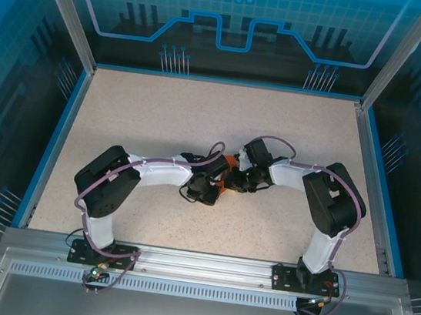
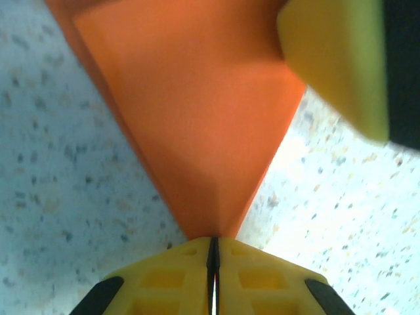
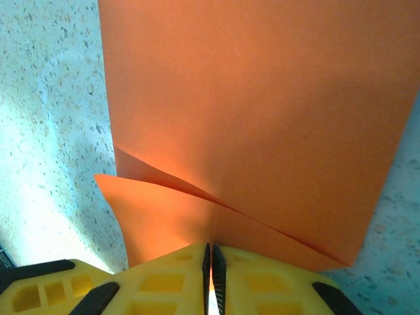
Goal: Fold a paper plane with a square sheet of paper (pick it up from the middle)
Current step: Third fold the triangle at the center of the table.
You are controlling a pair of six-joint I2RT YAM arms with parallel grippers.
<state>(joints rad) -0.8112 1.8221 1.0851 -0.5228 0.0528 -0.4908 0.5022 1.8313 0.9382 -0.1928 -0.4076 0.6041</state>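
The paper plane [image 2: 197,111] is pinched from 2 sides, roughly mid-bench [image 1: 162,112]. The left end effector [image 2: 212,252] is clamped tight on the narrow orange tip, and the sheet widens out straight ahead of it. The right end effector [image 3: 210,256] is squeezed down on a wider edge, where 2 layers are seen splitting apart just to its left. Its yellow finger is spotted ahead-right of the left one, blurry; whether paper is touched there can't be told.
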